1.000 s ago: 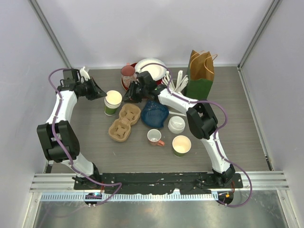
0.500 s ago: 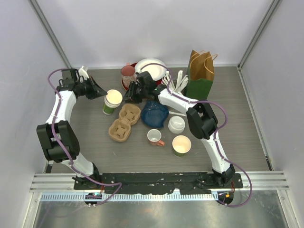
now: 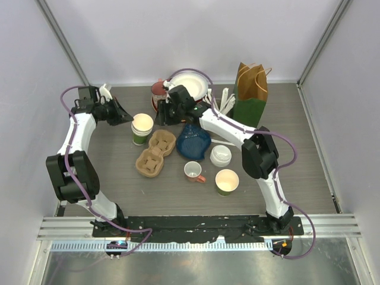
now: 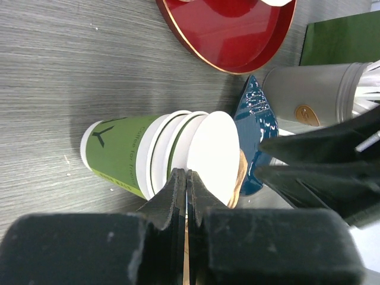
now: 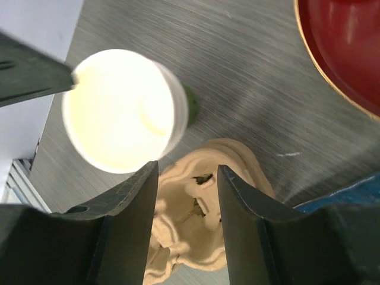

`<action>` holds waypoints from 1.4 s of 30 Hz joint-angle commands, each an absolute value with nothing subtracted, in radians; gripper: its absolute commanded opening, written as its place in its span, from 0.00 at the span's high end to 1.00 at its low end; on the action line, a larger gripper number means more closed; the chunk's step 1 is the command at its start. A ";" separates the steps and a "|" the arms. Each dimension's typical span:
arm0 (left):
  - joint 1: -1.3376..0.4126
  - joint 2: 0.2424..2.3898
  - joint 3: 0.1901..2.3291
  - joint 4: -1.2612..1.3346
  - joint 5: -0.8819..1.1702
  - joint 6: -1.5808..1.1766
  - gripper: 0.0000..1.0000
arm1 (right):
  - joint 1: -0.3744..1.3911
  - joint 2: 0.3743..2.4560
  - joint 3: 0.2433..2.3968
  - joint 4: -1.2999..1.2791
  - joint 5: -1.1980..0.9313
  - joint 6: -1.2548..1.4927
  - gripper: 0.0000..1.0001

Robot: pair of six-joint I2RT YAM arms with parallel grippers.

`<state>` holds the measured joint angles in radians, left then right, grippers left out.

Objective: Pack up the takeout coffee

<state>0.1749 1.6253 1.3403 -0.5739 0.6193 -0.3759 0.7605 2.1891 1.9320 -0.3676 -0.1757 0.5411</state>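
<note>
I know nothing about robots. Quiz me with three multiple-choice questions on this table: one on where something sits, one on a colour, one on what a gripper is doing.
1. The cardboard tray lies: A in the far right corner; B beside the cup stack; C at the near edge.
2. The handle of the mug is: A blue; B black; C pink.
3. The left gripper is: A shut on the stack's rim; B wide open; C out of sight.
Answers: B, tray and stack stand side by side; C, pink shows at the mug's side; A, its fingers pinch the top cup's wall.
</note>
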 commanded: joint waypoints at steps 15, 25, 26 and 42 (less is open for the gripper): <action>0.173 1.621 1.319 -0.565 0.630 -0.357 0.96 | 0.931 2.339 2.350 -0.440 -0.141 -0.018 0.49; 0.172 1.621 1.315 -0.565 0.641 -0.357 0.96 | 0.930 2.368 2.332 -0.423 -0.121 -0.003 0.64; 0.172 1.620 1.313 -0.565 0.641 -0.357 0.96 | 0.931 2.372 2.332 -0.425 -0.121 -0.003 0.65; 0.173 1.621 1.361 -0.598 0.643 -0.357 0.84 | 0.936 2.336 2.313 -0.433 -0.071 -0.043 0.99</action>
